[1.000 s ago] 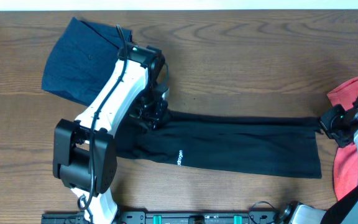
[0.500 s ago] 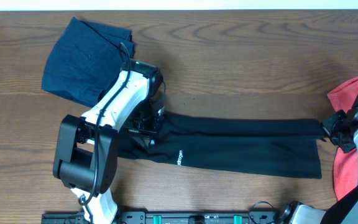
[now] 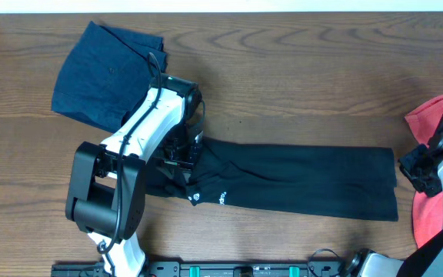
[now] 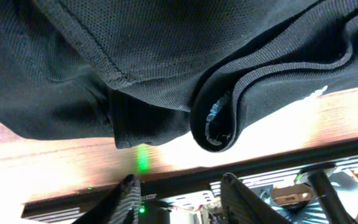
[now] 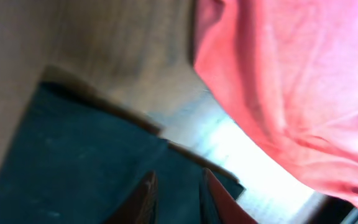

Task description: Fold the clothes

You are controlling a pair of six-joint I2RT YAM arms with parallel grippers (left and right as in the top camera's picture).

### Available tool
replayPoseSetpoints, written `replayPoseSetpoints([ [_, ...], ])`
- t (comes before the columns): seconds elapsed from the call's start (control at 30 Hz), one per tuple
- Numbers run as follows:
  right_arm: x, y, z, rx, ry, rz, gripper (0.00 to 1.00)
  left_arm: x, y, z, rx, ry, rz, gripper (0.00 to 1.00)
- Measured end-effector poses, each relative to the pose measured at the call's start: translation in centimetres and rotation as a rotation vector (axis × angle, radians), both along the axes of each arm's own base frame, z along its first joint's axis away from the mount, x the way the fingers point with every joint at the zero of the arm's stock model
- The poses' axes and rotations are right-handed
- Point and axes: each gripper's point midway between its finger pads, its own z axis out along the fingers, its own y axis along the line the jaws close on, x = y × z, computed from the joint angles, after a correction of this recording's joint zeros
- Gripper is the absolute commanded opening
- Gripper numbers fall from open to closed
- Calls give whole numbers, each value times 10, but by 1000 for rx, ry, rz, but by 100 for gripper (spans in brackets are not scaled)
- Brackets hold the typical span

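Long black pants lie flat across the table, with a small fold showing a white logo at their left end. My left gripper hangs over that left end. In the left wrist view its fingers are open and empty, with the black fabric and its rolled hem just beyond them. My right gripper sits just off the pants' right end, apart from the hem. In the right wrist view its fingers are slightly apart over the dark cloth, holding nothing.
A folded navy garment lies at the back left, partly under the left arm. A red garment lies at the right edge, also in the right wrist view. Bare wooden tabletop runs behind the pants.
The right gripper let go of the pants' right hem and drew back; the hem now lies straight. The pants' left end dropped near the left gripper, showing a folded bit with a logo.
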Motion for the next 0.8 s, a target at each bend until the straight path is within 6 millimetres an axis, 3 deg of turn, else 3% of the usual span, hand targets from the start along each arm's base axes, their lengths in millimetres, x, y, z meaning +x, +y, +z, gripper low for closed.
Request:
replayPoseSetpoints([
  [0.17,-3,-5,1,-29,10,-35,32,5,-2,-3,-8,-24,0,63],
  [0.27,14,0,1,10,-65,-1,38,16,-6,-7,-23,-72,8,69],
  [0.37,31,11,1,74,-138,73,42,31,-11,-12,-39,-134,26,71],
  [0.53,39,24,1,146,-174,139,44,50,-18,-17,-60,-212,52,70],
  [0.67,41,29,1,169,-185,159,45,52,-19,-23,-60,-226,69,50],
  [0.77,41,30,1,175,-188,164,45,42,-15,-30,-45,-196,75,9],
  [0.8,41,30,1,175,-188,164,45,38,-13,-33,-38,-186,74,6],
])
